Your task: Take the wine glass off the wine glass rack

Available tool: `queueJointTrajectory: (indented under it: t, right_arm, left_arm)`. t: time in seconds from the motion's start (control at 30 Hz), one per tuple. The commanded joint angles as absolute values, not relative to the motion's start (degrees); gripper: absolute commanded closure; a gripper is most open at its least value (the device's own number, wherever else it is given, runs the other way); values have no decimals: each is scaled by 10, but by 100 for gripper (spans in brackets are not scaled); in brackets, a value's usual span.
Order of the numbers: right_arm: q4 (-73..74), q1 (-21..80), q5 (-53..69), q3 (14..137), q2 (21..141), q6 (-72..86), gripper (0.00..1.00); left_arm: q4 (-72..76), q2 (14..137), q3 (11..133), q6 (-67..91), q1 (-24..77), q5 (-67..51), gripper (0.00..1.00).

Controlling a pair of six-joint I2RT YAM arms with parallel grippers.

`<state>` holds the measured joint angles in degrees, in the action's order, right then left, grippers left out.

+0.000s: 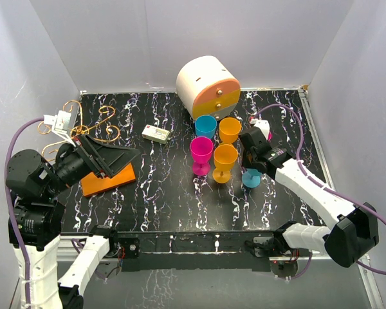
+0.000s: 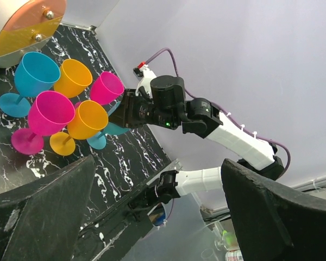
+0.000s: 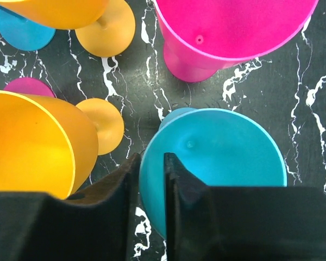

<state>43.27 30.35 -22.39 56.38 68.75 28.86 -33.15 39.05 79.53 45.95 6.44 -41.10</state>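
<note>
From above, the rack [image 1: 106,180] sits at the left, its gold hooks bare as far as I can see, with the left hand [image 1: 119,159] over it. The blue glass [image 1: 251,178] stands on the counter [image 1: 167,206], right of the other glasses and under the right hand [image 1: 251,164]. Left wrist: the left hand gapes wide and holds nothing. Right wrist: the fingers [image 3: 179,179] sit narrowly apart astride the blue rim; whether they pinch it or are free of it, I cannot tell. This looks like the set-down step. The next move calls for opening wider and lifting straight up, clear of the orange glass [image 3: 27,141]. No readable writing.
</note>
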Motion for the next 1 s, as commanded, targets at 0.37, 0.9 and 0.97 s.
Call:
queueJointTrajectory:
  t: [0.37, 0.9, 0.97]
  right_arm:
    - [474, 296, -193, 721, 623, 217, 27]
    - [453, 296, -136, 999, 527, 106, 2]
    - [450, 296, -145, 1000, 523, 112, 2]
  left_arm:
    - [-510, 502, 969, 334, 61, -204, 1]
    - [-344, 482, 979, 238, 62, 11, 1]
    - [-331, 472, 967, 236, 61, 12, 1]
